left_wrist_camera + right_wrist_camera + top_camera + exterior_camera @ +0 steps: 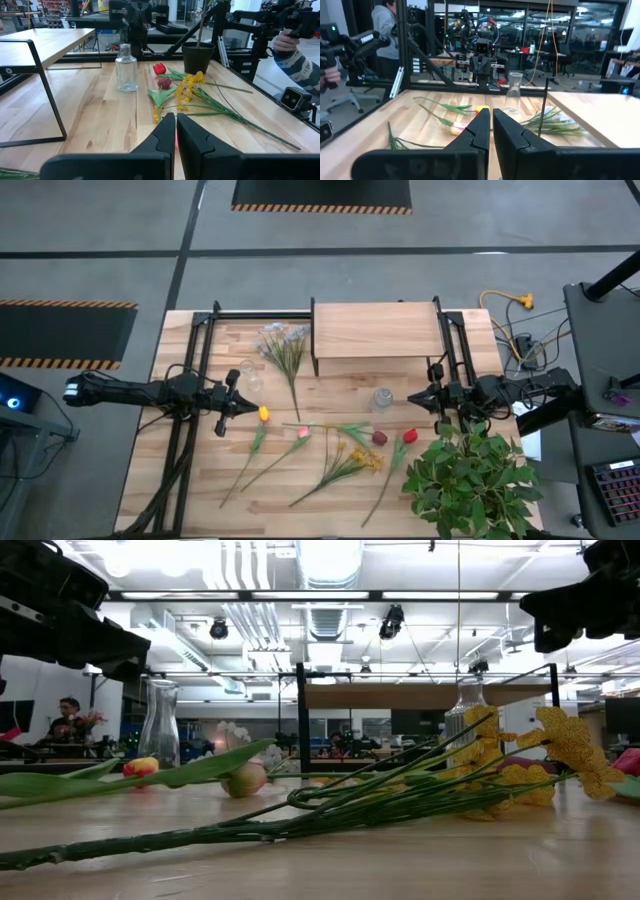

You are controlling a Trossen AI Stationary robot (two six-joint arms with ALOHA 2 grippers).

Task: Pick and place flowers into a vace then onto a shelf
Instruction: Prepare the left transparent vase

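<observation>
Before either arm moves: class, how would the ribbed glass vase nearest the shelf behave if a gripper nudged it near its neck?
The vase stands upright and is taller than wide, so a high nudge would probably tip it. Its round, ribbed body suggests it would roll once down. Being clear glass, it is likely smooth and breakable.

Two glass vases, one shelf, one leafy plant, several loose flowers.

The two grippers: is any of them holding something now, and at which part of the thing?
Nothing is held. The left gripper and the right gripper are both shut and empty above the table; the flowers lie untouched.
</observation>
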